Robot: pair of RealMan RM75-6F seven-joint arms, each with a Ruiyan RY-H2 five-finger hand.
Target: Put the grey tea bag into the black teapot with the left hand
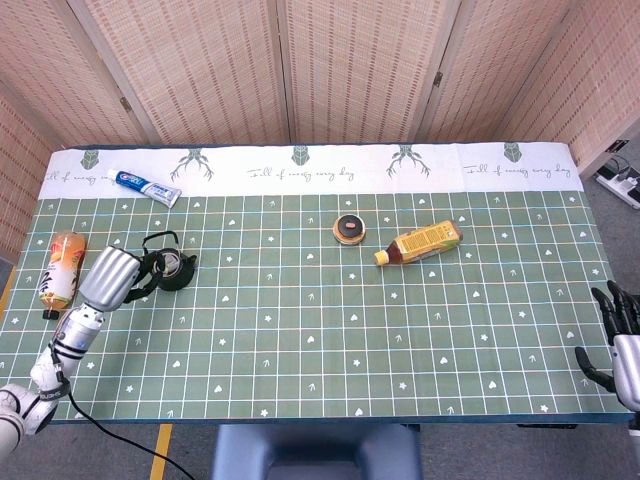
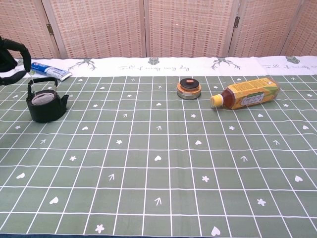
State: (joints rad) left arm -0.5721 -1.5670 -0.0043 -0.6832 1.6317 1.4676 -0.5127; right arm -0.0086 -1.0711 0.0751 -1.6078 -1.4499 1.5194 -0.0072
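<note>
Grey tea bag is lying inside the black teapot at the table's left side. Left hand is hovering just beside the teapot, fingers curled, holding the tea bag's string. Right hand is resting at the table's right edge, fingers apart and empty.

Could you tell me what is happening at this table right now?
The robot is putting a grey tea bag into the black teapot at the table's left end. The bag already lies inside the pot. The left hand hovers just beside the teapot, apparently still holding the bag's string. The right hand idles, open, at the table's far right edge.
</note>
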